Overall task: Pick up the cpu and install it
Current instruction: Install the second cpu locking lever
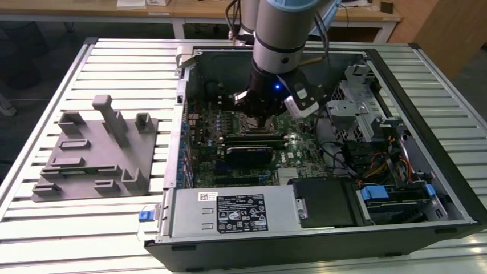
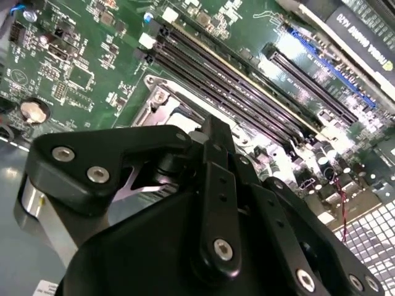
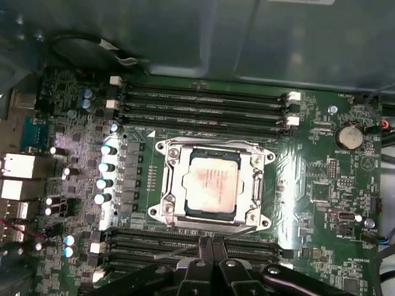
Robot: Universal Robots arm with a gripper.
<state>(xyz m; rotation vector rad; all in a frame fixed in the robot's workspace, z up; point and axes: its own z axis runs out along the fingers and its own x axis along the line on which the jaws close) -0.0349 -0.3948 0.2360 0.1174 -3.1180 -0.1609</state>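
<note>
The cpu lies flat in the metal-framed socket on the motherboard, between two banks of memory slots, silver top up and level with the frame. In the first wrist view the tool stands just clear of the socket's frame, over the nearer bank of slots, its fingers pressed together with nothing between them and not touching the cpu. In the exterior view the arm reaches down into the open computer case, which lies on its side on the slatted worktop. The grey tray with upright posts sits on the worktop beside the case, toward the exterior view's left edge.
</note>
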